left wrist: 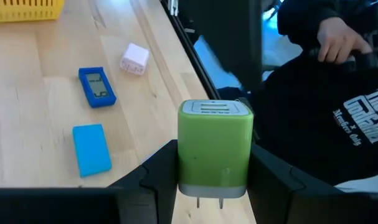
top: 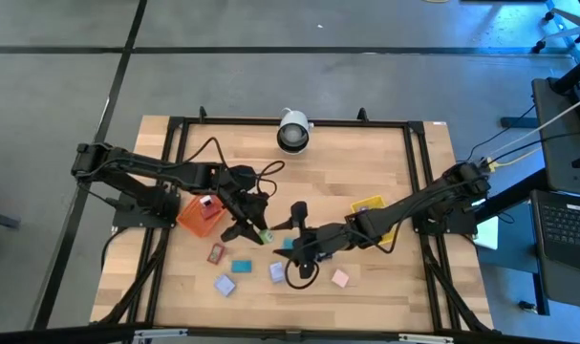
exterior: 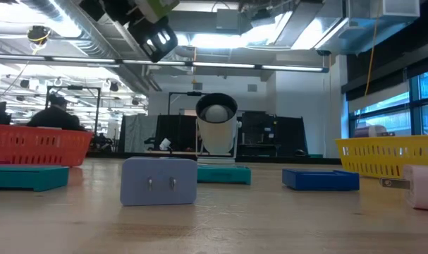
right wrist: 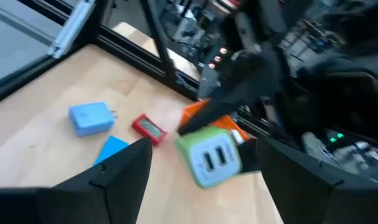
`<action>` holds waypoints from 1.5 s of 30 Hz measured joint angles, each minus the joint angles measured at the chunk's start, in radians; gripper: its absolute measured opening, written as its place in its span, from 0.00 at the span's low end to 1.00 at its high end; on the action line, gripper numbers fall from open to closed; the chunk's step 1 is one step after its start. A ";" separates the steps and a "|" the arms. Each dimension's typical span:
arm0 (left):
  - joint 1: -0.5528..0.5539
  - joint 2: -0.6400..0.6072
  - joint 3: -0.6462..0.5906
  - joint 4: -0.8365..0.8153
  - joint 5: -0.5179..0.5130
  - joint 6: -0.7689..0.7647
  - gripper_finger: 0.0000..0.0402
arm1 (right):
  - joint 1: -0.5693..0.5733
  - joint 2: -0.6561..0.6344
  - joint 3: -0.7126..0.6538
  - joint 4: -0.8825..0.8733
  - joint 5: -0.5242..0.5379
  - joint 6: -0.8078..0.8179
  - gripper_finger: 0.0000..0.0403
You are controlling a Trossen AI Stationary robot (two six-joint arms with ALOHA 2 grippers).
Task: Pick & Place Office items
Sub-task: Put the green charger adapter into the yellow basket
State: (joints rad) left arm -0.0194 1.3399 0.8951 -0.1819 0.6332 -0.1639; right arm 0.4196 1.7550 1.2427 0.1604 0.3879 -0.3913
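My left gripper (top: 255,232) is shut on a green plug block (left wrist: 213,146), held in the air over the middle of the table, right of the orange tray (top: 196,216). My right gripper (top: 299,250) hovers open just right of it; in its wrist view the green block (right wrist: 208,158) shows beyond its spread fingers. Lying flat on the table are a red block (top: 216,253), two teal ones (top: 242,267), two lavender ones (top: 224,285) (top: 276,272), a pink one (top: 340,278) and a dark blue one (left wrist: 96,86). A pink item (top: 207,203) sits in the orange tray. My left gripper pinches the green plug block between its two fingers (left wrist: 156,177), one on each side face (left wrist: 187,155). The block's metal prongs (left wrist: 208,202) point back toward the wrist. The fingers slant down toward the table's right side. The block is lifted clear of the table.
A yellow tray (top: 371,206) sits right of centre, under the right arm. A white camera unit (top: 292,130) stands at the far edge. A black frame (top: 418,172) borders the table. A person in a dark shirt (left wrist: 326,124) is beyond the table edge.
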 joint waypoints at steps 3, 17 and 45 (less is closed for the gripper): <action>-0.006 0.000 0.000 0.000 0.007 -0.021 0.36 | -0.005 0.027 0.024 -0.012 -0.042 -0.001 0.72; -0.034 0.000 0.000 0.003 0.046 -0.019 0.36 | -0.058 0.036 0.041 -0.007 -0.150 0.093 0.71; -0.031 0.001 -0.001 0.056 0.103 -0.024 0.36 | -0.069 0.094 0.072 0.050 -0.183 0.093 0.48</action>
State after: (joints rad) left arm -0.0502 1.3411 0.8944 -0.1256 0.7364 -0.1879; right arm 0.3505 1.8492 1.3148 0.2101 0.2048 -0.2985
